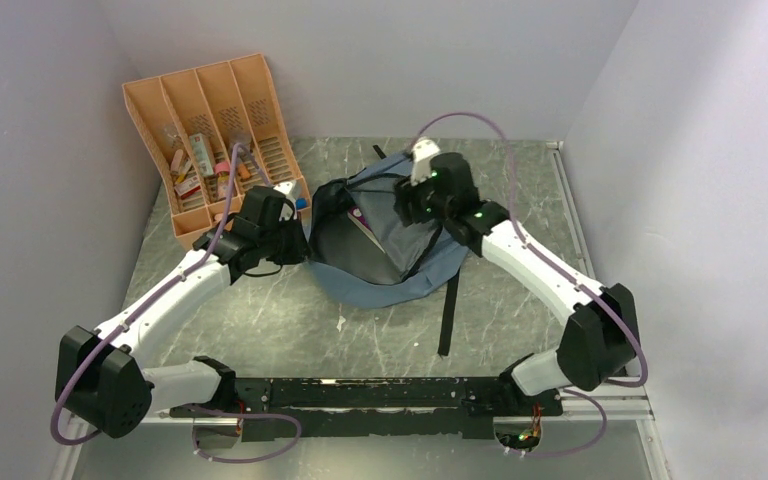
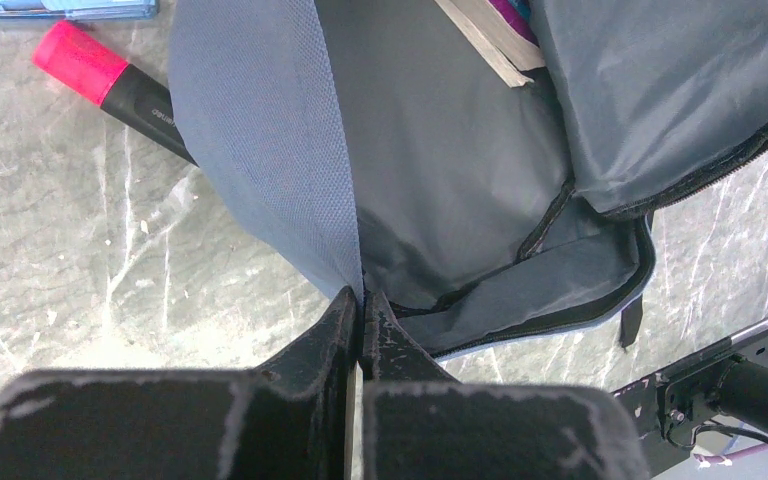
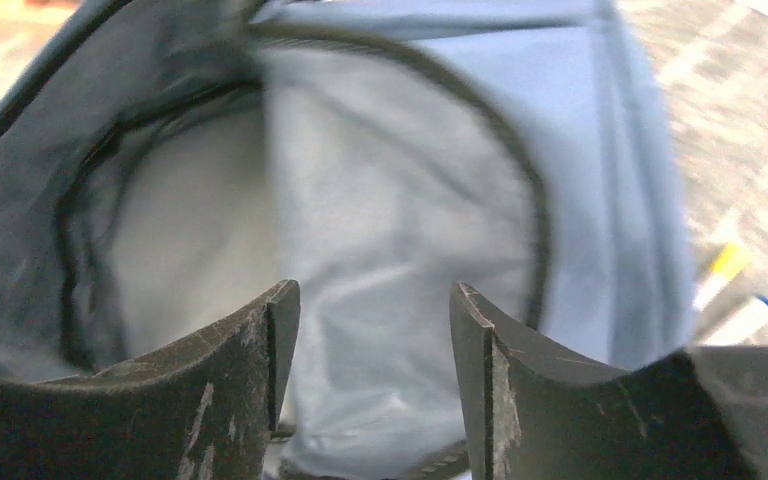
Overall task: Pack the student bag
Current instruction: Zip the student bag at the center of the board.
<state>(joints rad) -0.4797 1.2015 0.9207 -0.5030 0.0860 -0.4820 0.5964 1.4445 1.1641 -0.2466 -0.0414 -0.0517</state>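
1. While the student bag (image 1: 365, 255) lies flat in the middle of the table (image 1: 260, 310), its big zip is undone and its mouth gapes wide, so the grey inside shows.
2. At the bag's left edge, the left gripper (image 2: 360, 305) is squeezed tight. A strip of the bag's grey-blue cloth runs down between its two black fingers, so it is pinching the bag's rim.
3. Over the bag's far right side, the right gripper (image 3: 372, 300) points down into the open mouth. Its two fingers stand well apart. Only the bag's lining shows in the gap, and it has hold of nothing.
4. Inside the bag, near its far end, sits a book (image 2: 485, 45) with pale page edges. A bit of purple shows right next to it.
5. From the bag's near right side, a black strap (image 1: 448, 310) runs straight over the table toward the arms' bases.
6. Just beside the bag's left edge lies a pink marker (image 2: 90, 65) with a pink cap and a black body. The black end goes out of sight behind the bag's cloth.
7. Just beside the bag on the table, in the right wrist view, lie two pens (image 3: 728, 262), one with a yellow tip and one with a blue tip. They are blurry.
8. To the far left of the bag stands an orange tray (image 1: 215, 100) with four long slots. Small things lie in the slots, too small to name.
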